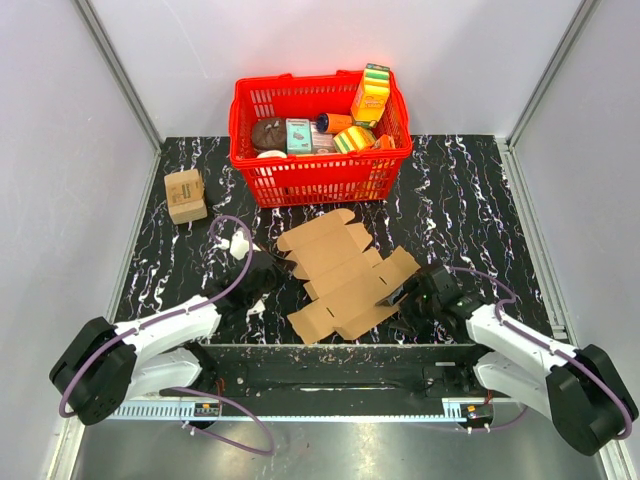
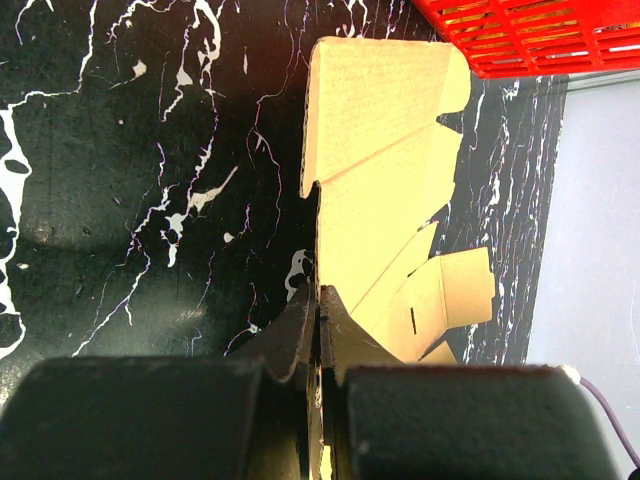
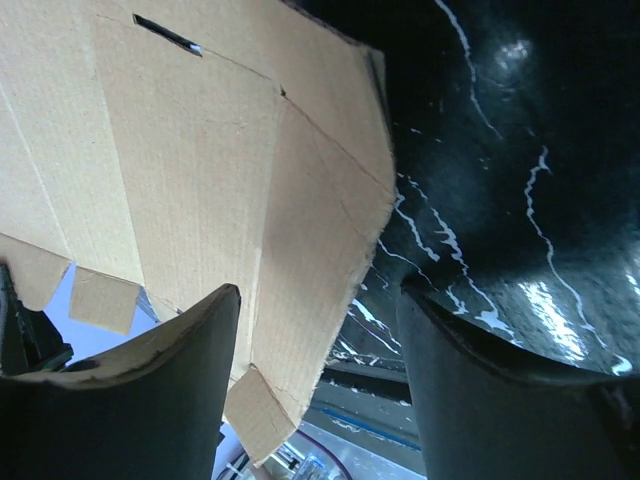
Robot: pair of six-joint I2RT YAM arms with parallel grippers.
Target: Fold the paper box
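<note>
Brown paper box (image 1: 340,278), wrist views show left end effector (image 2: 318,305) pinching it, right end effector (image 3: 318,300) agape

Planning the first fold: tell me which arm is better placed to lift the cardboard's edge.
Left, probably. The left gripper looks shut on the cardboard edge; the right gripper is open, with a corner merely between its fingers.
</note>
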